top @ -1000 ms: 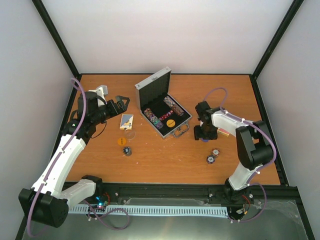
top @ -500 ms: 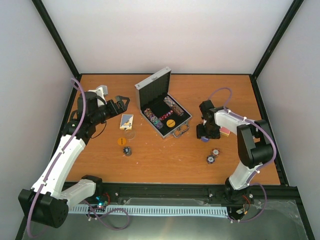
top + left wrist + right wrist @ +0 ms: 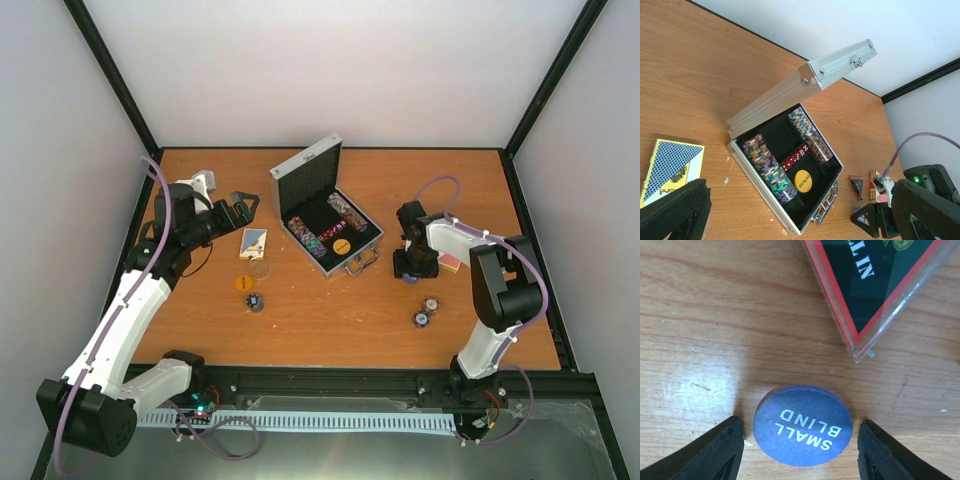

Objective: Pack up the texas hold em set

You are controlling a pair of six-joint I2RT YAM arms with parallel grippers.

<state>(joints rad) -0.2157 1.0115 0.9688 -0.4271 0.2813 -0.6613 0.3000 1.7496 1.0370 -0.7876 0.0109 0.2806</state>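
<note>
The silver case (image 3: 300, 172) stands open mid-table, with rows of chips (image 3: 767, 165), red dice (image 3: 794, 156) and an orange disc (image 3: 802, 181) inside. My right gripper (image 3: 800, 440) is open and low over the table. Its fingers (image 3: 720, 450) straddle a purple disc (image 3: 803, 426) marked SMALL BLIND, with a gap on each side. Just beyond lies the dark triangular token (image 3: 875, 285), with a red card box (image 3: 449, 263) beside it. My left gripper (image 3: 243, 205) hangs open left of the case, above a blue-and-yellow card box (image 3: 670, 170).
Loose chips lie at front right (image 3: 422, 318) and front left (image 3: 256, 301). An orange disc (image 3: 241, 283) and a clear disc (image 3: 260, 268) lie near the blue card box. White walls and black frame posts bound the table.
My right gripper has shifted slightly around the purple disc and its jaws have widened and narrowed a little. The left arm has not moved.
</note>
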